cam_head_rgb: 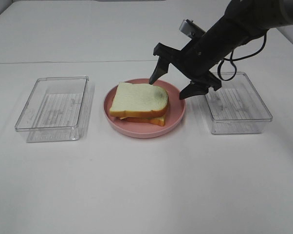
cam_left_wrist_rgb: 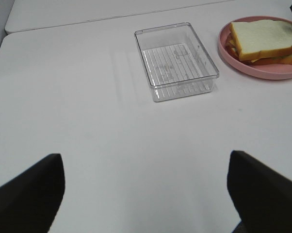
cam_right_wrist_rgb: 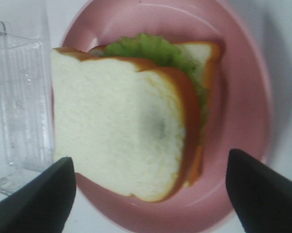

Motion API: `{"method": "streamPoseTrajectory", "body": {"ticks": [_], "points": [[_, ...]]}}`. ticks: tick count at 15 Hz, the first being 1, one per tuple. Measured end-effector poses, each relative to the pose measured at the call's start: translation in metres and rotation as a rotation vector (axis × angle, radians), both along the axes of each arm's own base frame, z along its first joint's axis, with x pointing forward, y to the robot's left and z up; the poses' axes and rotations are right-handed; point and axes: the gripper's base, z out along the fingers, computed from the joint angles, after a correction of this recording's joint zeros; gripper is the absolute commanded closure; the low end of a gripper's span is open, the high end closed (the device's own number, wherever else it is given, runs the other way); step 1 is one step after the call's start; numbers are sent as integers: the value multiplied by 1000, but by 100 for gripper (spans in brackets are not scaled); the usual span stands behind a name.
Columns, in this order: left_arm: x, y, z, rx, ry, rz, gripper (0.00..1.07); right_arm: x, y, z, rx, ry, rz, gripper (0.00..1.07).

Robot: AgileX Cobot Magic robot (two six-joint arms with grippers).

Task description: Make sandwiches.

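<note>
The sandwich point(cam_head_rgb: 139, 100) lies on the round pink plate point(cam_head_rgb: 137, 132) in the middle of the table, a white bread slice with orange-brown crust on top. Green lettuce point(cam_right_wrist_rgb: 146, 48) sticks out from under the top slice, and a second slice lies below. My right gripper point(cam_head_rgb: 167, 89) hovers open just above the plate's back right side, its fingers point(cam_head_rgb: 158, 68) apart and holding nothing. In the right wrist view the gripper point(cam_right_wrist_rgb: 150, 160) straddles the sandwich point(cam_right_wrist_rgb: 117, 136) from above. My left gripper point(cam_left_wrist_rgb: 145, 158) is open over bare table, far from the sandwich point(cam_left_wrist_rgb: 265, 39).
A clear plastic tray point(cam_head_rgb: 54, 107) stands empty left of the plate, and a second clear tray point(cam_head_rgb: 239, 102) stands right of it, partly under the right arm. The white table stretches toward the front edge.
</note>
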Motion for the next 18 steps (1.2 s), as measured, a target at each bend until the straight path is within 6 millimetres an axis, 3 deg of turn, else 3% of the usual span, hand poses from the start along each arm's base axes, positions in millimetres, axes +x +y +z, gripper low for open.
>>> {"method": "streamPoseTrajectory", "body": {"ticks": [3,4,5,10,14,18], "points": [[0,0,0,0,0,0,21,-13,-23,46,-241,-125,122,28],[0,0,0,0,0,0,21,-13,-23,46,-241,-125,122,28],[0,0,0,0,0,0,21,-27,-36,74,-360,-156,188,28],[0,0,0,0,0,0,21,-68,-65,133,-563,-173,258,29],[0,0,0,0,0,0,21,-133,-89,160,-587,-211,247,29],[0,0,0,0,0,0,21,-228,-117,151,-572,-227,239,31]]}}
